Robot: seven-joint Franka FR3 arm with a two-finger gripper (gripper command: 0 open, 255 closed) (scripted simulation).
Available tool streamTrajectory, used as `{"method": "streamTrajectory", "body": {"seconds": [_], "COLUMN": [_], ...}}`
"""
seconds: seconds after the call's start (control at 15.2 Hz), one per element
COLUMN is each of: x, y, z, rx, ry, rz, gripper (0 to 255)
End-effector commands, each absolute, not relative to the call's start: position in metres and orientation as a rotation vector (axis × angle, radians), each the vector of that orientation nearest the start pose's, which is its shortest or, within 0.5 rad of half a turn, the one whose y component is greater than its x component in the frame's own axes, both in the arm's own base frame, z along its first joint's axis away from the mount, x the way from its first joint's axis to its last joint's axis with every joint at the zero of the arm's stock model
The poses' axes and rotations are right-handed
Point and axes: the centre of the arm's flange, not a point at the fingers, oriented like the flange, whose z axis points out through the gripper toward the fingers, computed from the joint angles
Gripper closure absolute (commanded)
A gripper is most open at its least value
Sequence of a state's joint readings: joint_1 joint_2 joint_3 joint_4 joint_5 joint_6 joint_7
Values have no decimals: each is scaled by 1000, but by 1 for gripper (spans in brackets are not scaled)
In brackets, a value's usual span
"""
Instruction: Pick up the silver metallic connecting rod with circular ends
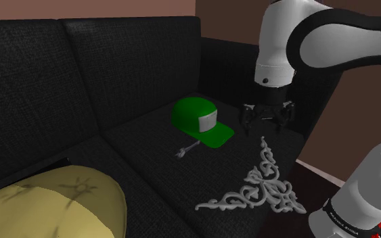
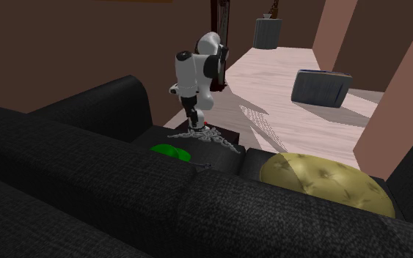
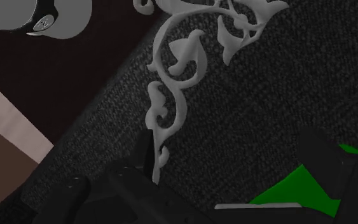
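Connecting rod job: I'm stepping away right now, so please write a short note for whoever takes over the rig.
Gripper: open and empty, hovering over the sofa seat, to the shoulder view's right of the green cap and above the upper tip of the grey ornament.
Rod: lies flat on the seat beside the cap's brim, to the shoulder view's left of the gripper. Nothing is gripping it.
Done: no grasp yet.
Left: move across over the rod, come down, close on it, and lift. Mind the cap close by.
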State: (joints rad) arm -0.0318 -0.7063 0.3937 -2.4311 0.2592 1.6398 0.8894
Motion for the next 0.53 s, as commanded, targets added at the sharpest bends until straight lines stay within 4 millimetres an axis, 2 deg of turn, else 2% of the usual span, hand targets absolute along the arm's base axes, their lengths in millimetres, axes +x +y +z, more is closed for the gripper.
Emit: {"method": "streamTrajectory", "body": {"seconds": [0.0,0.46], "x": [315,358], "y": [182,253], "z": [506,480], "rx": [-2968,-2760], "ry": [1172,1568], "rz": [140,60], "gripper": [0,0]}}
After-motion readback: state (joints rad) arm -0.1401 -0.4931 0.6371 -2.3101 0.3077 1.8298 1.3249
